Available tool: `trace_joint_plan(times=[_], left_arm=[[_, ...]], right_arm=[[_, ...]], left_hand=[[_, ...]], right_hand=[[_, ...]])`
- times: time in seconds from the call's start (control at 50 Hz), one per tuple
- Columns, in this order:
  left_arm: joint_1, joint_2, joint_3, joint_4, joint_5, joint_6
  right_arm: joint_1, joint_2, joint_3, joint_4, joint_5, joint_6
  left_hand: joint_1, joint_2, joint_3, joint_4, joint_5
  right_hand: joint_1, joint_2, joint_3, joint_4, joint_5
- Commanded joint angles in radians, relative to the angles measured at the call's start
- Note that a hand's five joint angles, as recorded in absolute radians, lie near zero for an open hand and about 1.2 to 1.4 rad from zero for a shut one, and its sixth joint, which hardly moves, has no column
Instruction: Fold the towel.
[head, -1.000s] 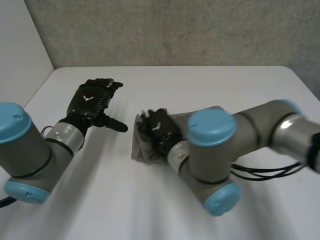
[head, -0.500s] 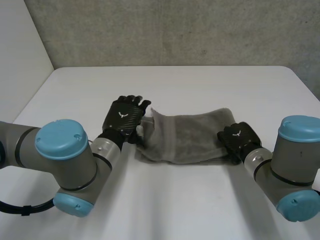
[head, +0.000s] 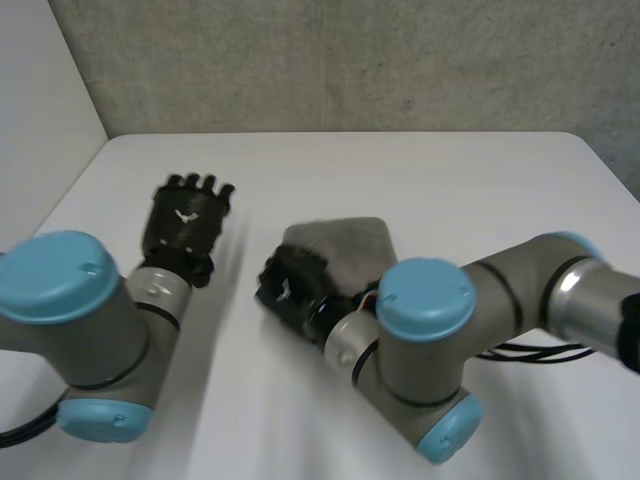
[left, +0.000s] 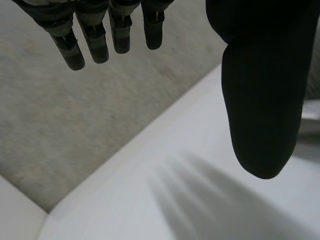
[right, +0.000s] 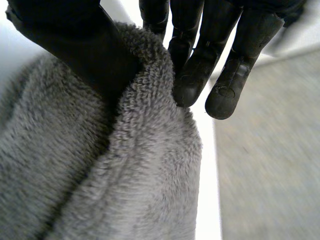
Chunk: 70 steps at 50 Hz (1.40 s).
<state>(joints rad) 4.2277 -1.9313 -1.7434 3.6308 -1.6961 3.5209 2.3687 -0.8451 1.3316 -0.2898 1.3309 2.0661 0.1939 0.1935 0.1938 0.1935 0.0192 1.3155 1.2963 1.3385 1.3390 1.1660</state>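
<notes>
Head view: the left robot hand (head: 188, 215), which was at the towel's left end 0.5 s ago, now stands well apart from it toward the left edge of the worktop (head: 480, 180). In its own wrist view the fingers (left: 67, 45) are straight and spread, holding nothing.

The towel (head: 345, 240), stretched long between both hands 0.5 s ago, is now a short grey heap near the middle of the worktop. The right robot hand (head: 288, 290) has swung across from the towel's right end to its left side. In the right wrist view the right robot hand (right: 195, 50) pinches a doubled rim of the towel (right: 125, 190) between thumb and fingers.

I judge that 1 fold has just been laid over, and release and smoothing remain.

A small white mark (head: 183, 213) sits on the back of the left robot hand. No readable writing shows anywhere.
</notes>
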Motion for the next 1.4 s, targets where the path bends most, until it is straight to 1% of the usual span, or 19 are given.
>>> trace_joint_plan(times=[0.02,0.04,0.06,0.08,0.1,0.14,0.16,0.2,0.22,0.26,0.28,0.34,0.44,0.64,0.78,0.92,1.1,1.22,1.4], left_arm=[[0.046,0.101,-0.024,0.000,0.013,-0.084],[0.051,0.101,-0.019,0.000,0.015,-0.105],[0.051,0.101,-0.019,0.000,0.015,-0.105],[0.054,0.101,-0.015,0.000,0.015,-0.118],[0.054,0.101,-0.015,0.000,0.015,-0.119],[0.055,0.101,-0.005,0.000,0.016,-0.137],[0.055,0.101,-0.005,0.000,0.016,-0.137],[0.054,0.095,0.004,0.005,0.016,-0.145],[0.054,0.095,0.004,0.005,0.016,-0.145],[0.041,0.083,0.018,0.008,0.018,-0.154],[0.041,0.083,0.018,0.008,0.018,-0.154],[0.006,0.054,0.041,0.009,0.047,-0.197],[-0.040,0.011,0.079,0.000,0.093,-0.258],[-0.124,-0.064,0.148,-0.012,0.105,-0.287],[-0.176,-0.159,0.232,-0.056,0.105,-0.352],[-0.181,-0.256,0.277,-0.127,0.104,-0.393],[-0.180,-0.327,0.280,-0.130,0.098,-0.396],[-0.175,-0.305,0.282,-0.132,0.095,-0.390],[-0.126,-0.096,0.277,-0.159,0.096,-0.390]], right_arm=[[0.006,0.018,0.012,0.035,0.008,-0.051],[0.006,0.018,0.012,0.035,0.008,-0.050],[0.004,-0.006,0.020,0.028,0.049,-0.016],[0.000,-0.038,0.032,0.015,0.088,0.036],[0.000,-0.038,0.032,0.015,0.088,0.037],[-0.038,-0.118,0.089,-0.017,0.114,0.180],[-0.039,-0.118,0.089,-0.017,0.114,0.181],[-0.098,-0.220,0.155,-0.041,0.114,0.343],[-0.098,-0.221,0.155,-0.041,0.114,0.344],[-0.166,-0.310,0.205,-0.045,0.114,0.513],[-0.166,-0.310,0.205,-0.045,0.114,0.514],[-0.253,-0.376,0.230,-0.023,0.117,0.724],[-0.319,-0.373,0.207,0.065,0.116,0.834],[-0.390,-0.312,0.167,0.153,0.027,0.922],[-0.402,-0.261,0.135,0.163,0.021,0.933],[-0.390,-0.160,0.104,0.158,-0.005,0.931],[-0.387,-0.040,0.057,0.166,-0.002,0.928],[-0.385,-0.074,0.051,0.172,-0.002,0.928],[-0.390,-0.313,0.035,0.219,0.010,0.933]], left_hand=[[0.014,0.014,0.014,0.014,0.014],[0.014,0.014,0.014,0.014,0.014],[0.014,0.014,0.014,0.014,0.014],[0.014,0.014,0.014,0.014,0.014],[0.014,0.014,0.014,0.014,0.014],[0.014,0.014,0.014,0.014,0.014],[0.014,0.014,0.014,0.014,0.014],[0.014,0.014,0.014,0.014,0.014],[0.014,0.014,0.014,0.014,0.014],[0.014,0.014,0.014,0.014,0.014],[0.014,0.014,0.014,0.014,0.014],[0.014,0.014,0.014,0.014,0.014],[0.020,0.020,0.020,0.020,0.020],[0.028,0.029,0.029,0.029,0.029],[0.046,0.046,0.046,0.046,0.046],[0.043,0.043,0.043,0.043,0.043],[0.040,0.041,0.040,0.041,0.040],[0.034,0.035,0.034,0.035,0.034],[0.023,0.023,0.023,0.023,0.023]], right_hand=[[-0.621,-0.602,-0.644,-0.644,-0.646],[-0.626,-0.607,-0.649,-0.649,-0.651],[-1.001,-0.982,-1.024,-1.024,-1.026],[-1.141,-1.122,-1.164,-1.164,-1.166],[-1.141,-1.122,-1.164,-1.164,-1.166],[-1.141,-1.122,-1.164,-1.164,-1.166],[-1.141,-1.122,-1.164,-1.164,-1.166],[-1.141,-1.122,-1.164,-1.164,-1.166],[-1.141,-1.122,-1.164,-1.164,-1.166],[-1.141,-1.122,-1.164,-1.164,-1.166],[-1.141,-1.122,-1.164,-1.164,-1.166],[-1.141,-1.122,-1.164,-1.164,-1.166],[-1.141,-1.122,-1.164,-1.164,-1.166],[-1.141,-1.122,-1.164,-1.164,-1.166],[-1.141,-1.122,-1.164,-1.164,-1.166],[-1.141,-1.122,-1.164,-1.164,-1.166],[-1.141,-1.122,-1.164,-1.164,-1.166],[-1.141,-1.122,-1.164,-1.164,-1.166],[-1.141,-1.122,-1.164,-1.164,-1.166]])
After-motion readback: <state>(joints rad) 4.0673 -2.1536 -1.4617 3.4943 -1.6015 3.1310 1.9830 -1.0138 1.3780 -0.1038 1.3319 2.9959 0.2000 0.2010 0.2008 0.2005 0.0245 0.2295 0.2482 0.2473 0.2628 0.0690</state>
